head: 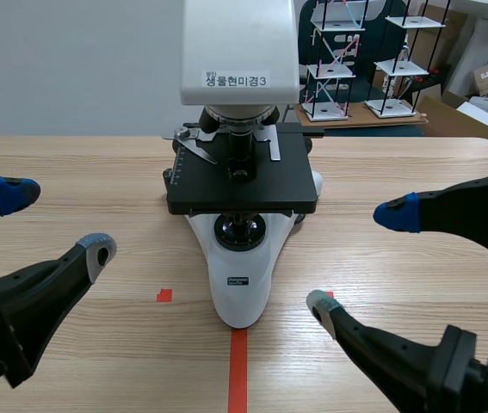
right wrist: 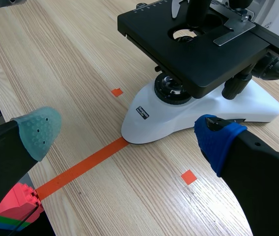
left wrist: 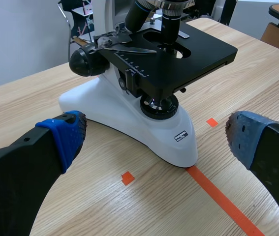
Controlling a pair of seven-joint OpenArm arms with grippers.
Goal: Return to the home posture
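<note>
Scene view shows me the left tool [head: 54, 222] at near left and the right tool [head: 357, 258] at near right, both wide open, holding nothing, with the microscope [head: 242, 284] on the worktop [head: 97, 172] between them.

Left claw [head: 56, 222] spread, right claw [head: 358, 258] spread (both low)

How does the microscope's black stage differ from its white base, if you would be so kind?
The stage is black, flat and angular; the base is white and rounded. The stage sits raised and carries a metal slide clip; the base rests on the table and holds the round lamp lens. Both belong to one microscope.
</note>
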